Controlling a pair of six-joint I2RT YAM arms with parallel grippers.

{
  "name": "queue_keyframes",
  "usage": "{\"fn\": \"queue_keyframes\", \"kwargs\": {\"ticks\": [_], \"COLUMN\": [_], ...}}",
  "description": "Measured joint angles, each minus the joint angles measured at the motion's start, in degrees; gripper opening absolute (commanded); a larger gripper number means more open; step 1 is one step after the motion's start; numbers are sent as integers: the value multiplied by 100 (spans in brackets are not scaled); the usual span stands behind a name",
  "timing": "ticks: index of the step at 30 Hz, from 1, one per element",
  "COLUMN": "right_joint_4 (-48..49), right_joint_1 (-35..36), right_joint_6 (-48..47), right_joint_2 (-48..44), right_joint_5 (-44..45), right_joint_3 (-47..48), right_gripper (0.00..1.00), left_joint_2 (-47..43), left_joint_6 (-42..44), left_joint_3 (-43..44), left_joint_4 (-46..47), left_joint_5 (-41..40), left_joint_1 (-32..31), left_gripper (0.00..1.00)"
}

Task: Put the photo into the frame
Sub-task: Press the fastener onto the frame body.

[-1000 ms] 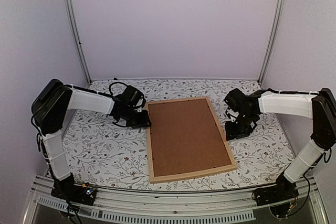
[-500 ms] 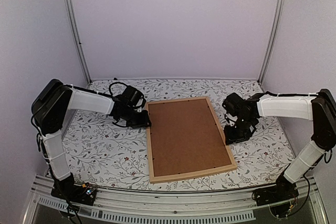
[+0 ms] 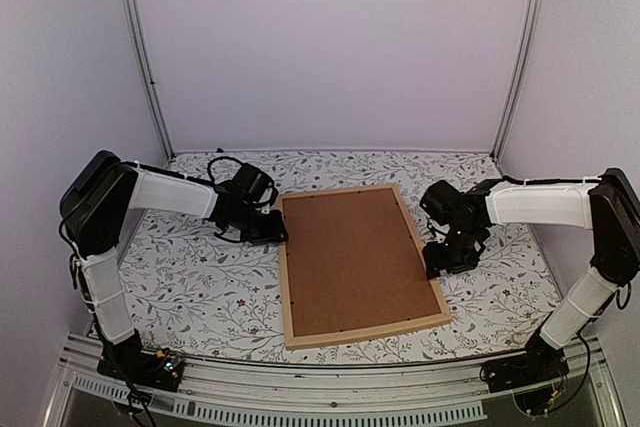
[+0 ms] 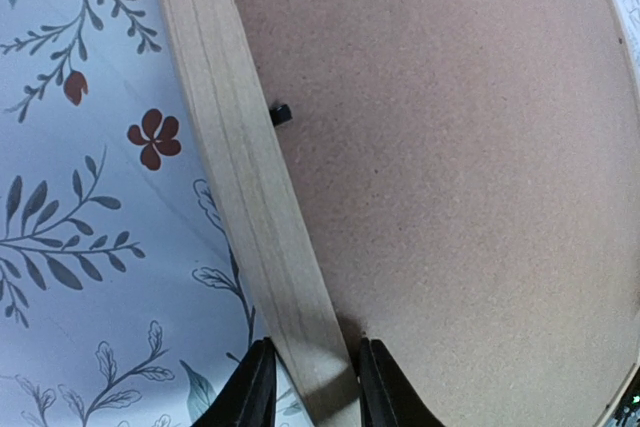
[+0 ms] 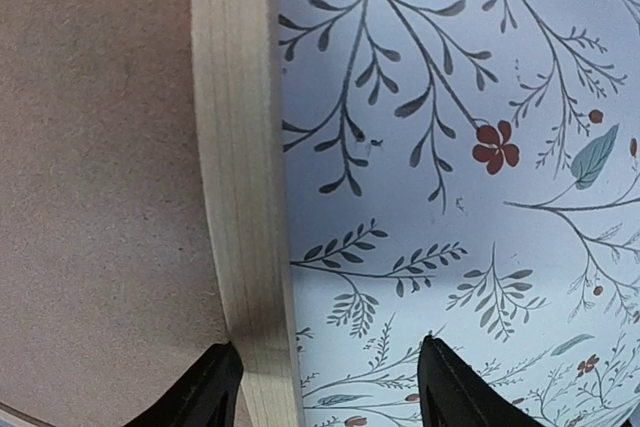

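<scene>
The light wooden frame [image 3: 284,277] lies flat on the flowered cloth, a brown backing board [image 3: 355,257] filling it. The photo is hidden. My left gripper [image 3: 272,232] is shut on the frame's left rail near its far corner. In the left wrist view both fingers of that gripper [image 4: 312,387] press the rail [image 4: 245,167] from either side. My right gripper [image 3: 437,265] stands open across the right rail. In the right wrist view of it [image 5: 330,362], one finger is at the board side of the rail [image 5: 240,147]. The other is well away over the cloth.
The flowered cloth [image 3: 200,287] covers the table around the frame. A small black tab [image 4: 281,113] sticks out from the left rail over the backing board [image 4: 450,177]. Metal posts and pale walls close in the back and sides.
My right gripper has shifted slightly toward me along the frame's right edge and its jaws have widened. The left gripper and the frame have stayed put.
</scene>
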Motion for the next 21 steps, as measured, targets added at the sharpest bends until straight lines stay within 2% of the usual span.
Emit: {"fn": "queue_keyframes", "kwargs": {"ticks": [5,7,21], "right_joint_4": [-107,-190,-369], "right_joint_1": [0,0,0], "right_joint_6": [96,111,122], "right_joint_2": [-55,-120,-197], "right_joint_5": [151,212,492], "right_joint_3": [2,2,13], "right_gripper": [88,91,92], "left_joint_2": [0,0,0], "left_joint_6": [7,11,17], "left_joint_3": [-11,-15,-26], "left_joint_4": [15,20,37], "left_joint_5": [0,2,7], "left_joint_1": [0,0,0], "left_gripper": [30,30,30]}}
